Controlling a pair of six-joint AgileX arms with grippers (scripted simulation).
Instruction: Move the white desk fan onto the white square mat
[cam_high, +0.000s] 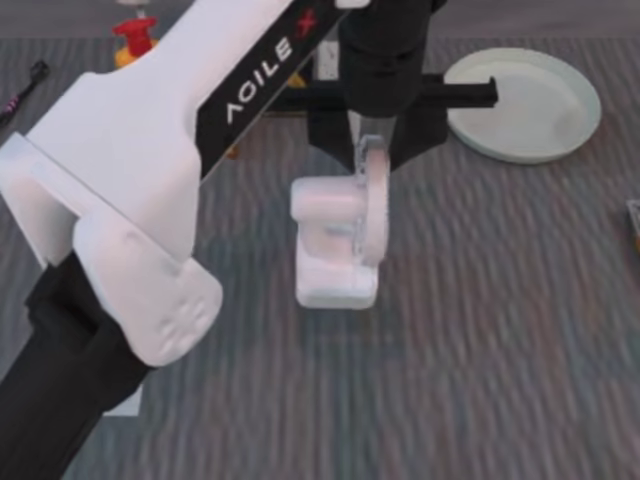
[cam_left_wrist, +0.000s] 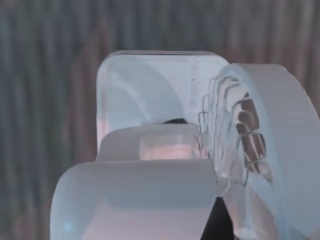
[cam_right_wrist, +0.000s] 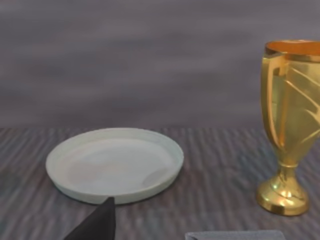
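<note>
The white desk fan (cam_high: 335, 245) is upright at the middle of the table, its round head (cam_high: 376, 205) edge-on. My left gripper (cam_high: 372, 150) comes down from the far side, shut on the top of that head. In the left wrist view the fan (cam_left_wrist: 150, 90) fills the frame, with one dark fingertip (cam_left_wrist: 217, 222) between the motor housing (cam_left_wrist: 135, 200) and the grille (cam_left_wrist: 250, 140). I cannot tell whether the base rests on the table. A pale flat corner (cam_high: 125, 403) under my left arm may be the white square mat; the rest is hidden. My right arm is outside the top view.
A round white plate (cam_high: 525, 105) lies at the far right, also in the right wrist view (cam_right_wrist: 115, 165), beside a gold trophy (cam_right_wrist: 290, 130). One dark fingertip (cam_right_wrist: 102, 220) stands alone there. A red and yellow object (cam_high: 135, 38) sits far left.
</note>
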